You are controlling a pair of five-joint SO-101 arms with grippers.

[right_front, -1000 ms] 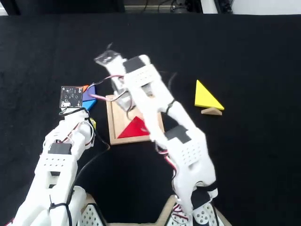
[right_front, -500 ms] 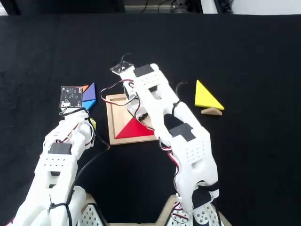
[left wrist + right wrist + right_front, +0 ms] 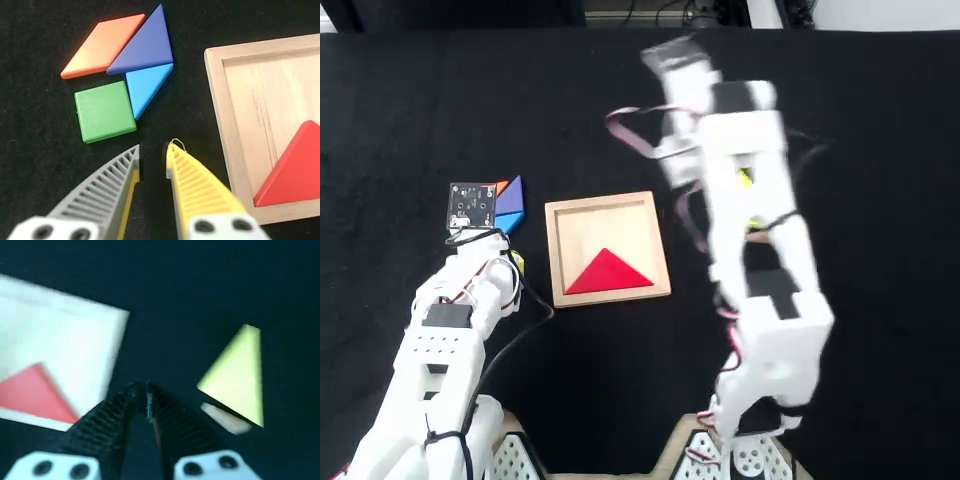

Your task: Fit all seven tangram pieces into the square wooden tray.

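— Where's the left gripper [image 3: 154, 150] from where you stand?

— Low over the black table [image 3: 880, 120], just outside the wooden tray [image 3: 215, 100]. Its grey and yellow fingers are only a narrow slot apart, with bare cloth between them.

— And the pieces on that side?

— The green square [image 3: 105, 111] lies just past the grey fingertip, not touching it. The light blue triangle [image 3: 146, 86] sits right against the square's side. Beyond those is the dark blue triangle [image 3: 145, 45], edge to edge with the light blue one. The orange parallelogram [image 3: 102, 45] is pressed along its far side. All four are bunched beside the tray's outer wall, apart from it.

— Anything in the tray?

— Just the red triangle [image 3: 608, 272], flat on the tray floor, its long edge along the wall nearest the arms. The rest of the floor is bare wood.

— The right gripper [image 3: 146, 392]?

— On the other side of the tray, out over the cloth. Its black fingers are pinched together at the tips, gripping nothing. The yellow triangle [image 3: 237, 375] lies ahead of them and off to one side, well clear of the tips. A small pale piece [image 3: 225, 417] is tucked against the yellow triangle's edge; I can't make out its shape. Both lie well apart from the tray
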